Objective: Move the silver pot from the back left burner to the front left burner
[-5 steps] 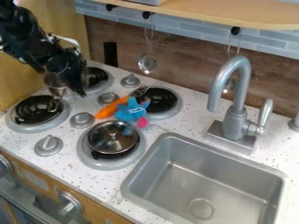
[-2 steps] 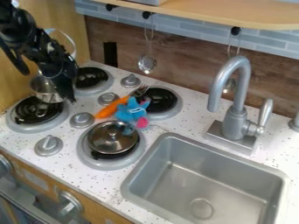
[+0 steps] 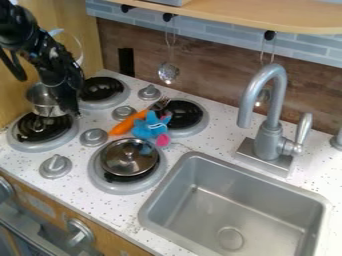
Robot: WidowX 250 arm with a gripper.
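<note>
1. Pinching a metal pot, the black gripper hangs at 10 o'clock of the view; the pot is at its 9 o'clock, seen partly behind it.
2. Directly at the pot's 6 o'clock is a black burner with a grey rim; the pot overlaps its far part in the view.
3. A second burner sits at the gripper's 2 o'clock, close by.
4. Toward 4 o'clock from the gripper, an orange item lies on the white speckled counter, with fork-like tines at its upper end. A blue soft toy with a pink end lies against it.
5. Just past the toy, at the gripper's 3 o'clock, is a third burner.
6. A shiny round pan rests on the burner at 5 o'clock from the gripper.
7. Farther off stand a grey faucet at 3 o'clock and a metal sink between 4 and 5 o'clock.
8. A ladle hangs on the wall at 2 o'clock.
</note>
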